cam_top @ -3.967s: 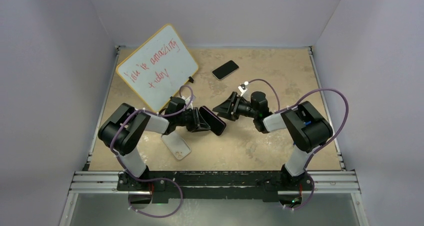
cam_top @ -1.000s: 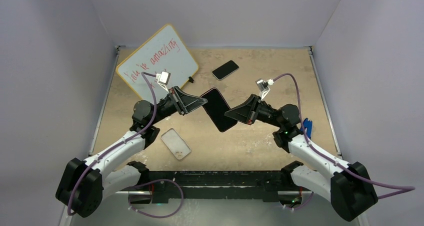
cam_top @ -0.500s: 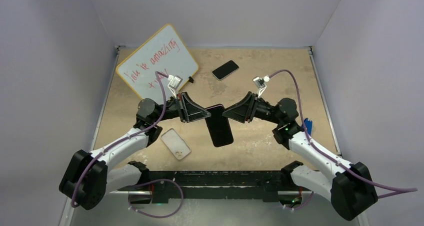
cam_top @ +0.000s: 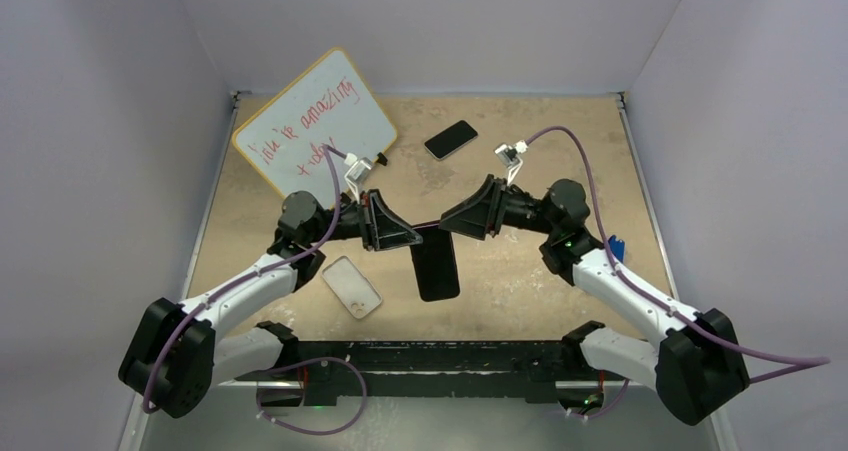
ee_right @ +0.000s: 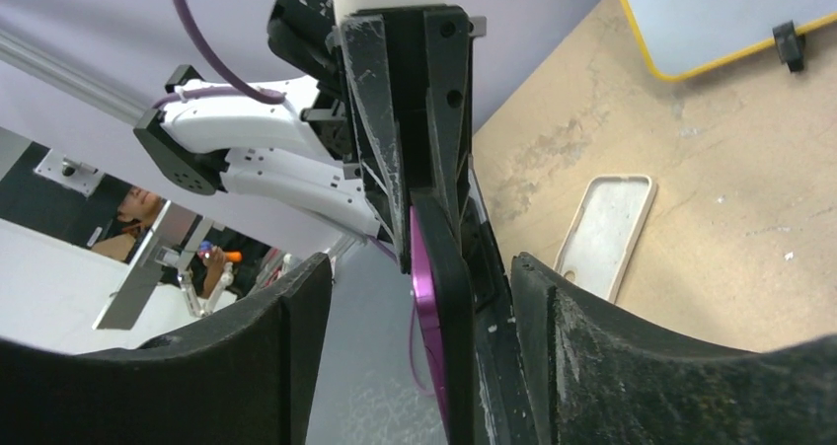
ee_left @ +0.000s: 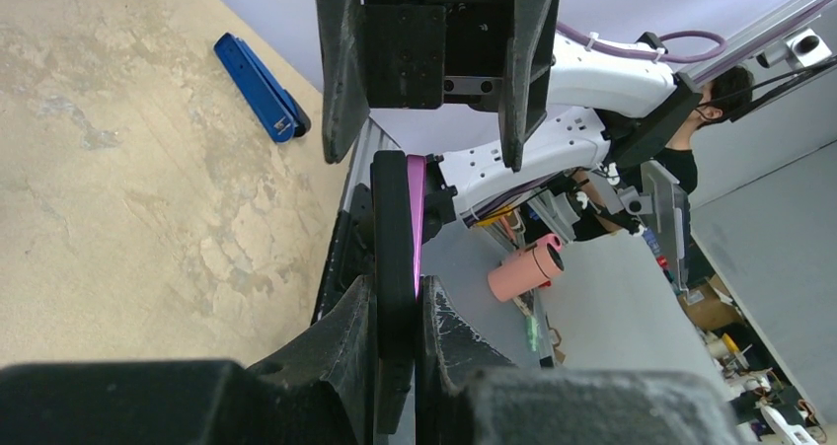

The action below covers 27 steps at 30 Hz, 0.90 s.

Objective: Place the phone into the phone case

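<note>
Phone (cam_top: pixel 437 267) pinched in left gripper (cam_top: pixel 414 237); right gripper (cam_top: pixel 447 221) seemingly spread.

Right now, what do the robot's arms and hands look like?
The left arm and right arm match: white links, bulky black joints. A purple cable runs along each to a small white plug at the wrist. The left hand and right hand are black, with wedge-shaped fingers scuffed whitish.
</note>
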### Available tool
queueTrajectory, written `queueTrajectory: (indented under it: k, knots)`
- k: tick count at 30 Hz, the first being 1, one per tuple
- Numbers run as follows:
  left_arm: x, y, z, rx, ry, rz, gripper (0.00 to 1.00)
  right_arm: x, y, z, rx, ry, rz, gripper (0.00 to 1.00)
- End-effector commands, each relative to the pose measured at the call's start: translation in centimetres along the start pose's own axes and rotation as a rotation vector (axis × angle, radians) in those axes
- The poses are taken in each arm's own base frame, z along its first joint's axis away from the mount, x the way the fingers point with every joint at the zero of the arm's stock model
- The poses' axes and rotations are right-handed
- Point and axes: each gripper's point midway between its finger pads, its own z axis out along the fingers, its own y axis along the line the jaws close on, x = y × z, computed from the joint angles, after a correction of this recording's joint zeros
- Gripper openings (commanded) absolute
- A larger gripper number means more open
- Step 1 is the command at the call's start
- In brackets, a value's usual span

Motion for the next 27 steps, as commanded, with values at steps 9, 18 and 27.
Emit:
queueTrajectory:
  k: [9, 18, 27]
  knots:
    - [-1.9, -1.9, 0.7, 0.075, -0.022, 0.102, 0.0, 0.8, 0.5, 0.4, -0.027, 0.112, -0.031, 0.63]
    - [-1.3, 2.3, 0.8, -0.116, 0.018, 0.046, 0.0, 0.7, 0.5, 0.3, -0.011, 0.103, -0.061, 0.21]
    - [-0.1, 7.5, -0.2, -0.371, 0.09, 0.009, 0.0, -0.6, -0.7, -0.2, 0.133, 0.048, -0.149, 0.0]
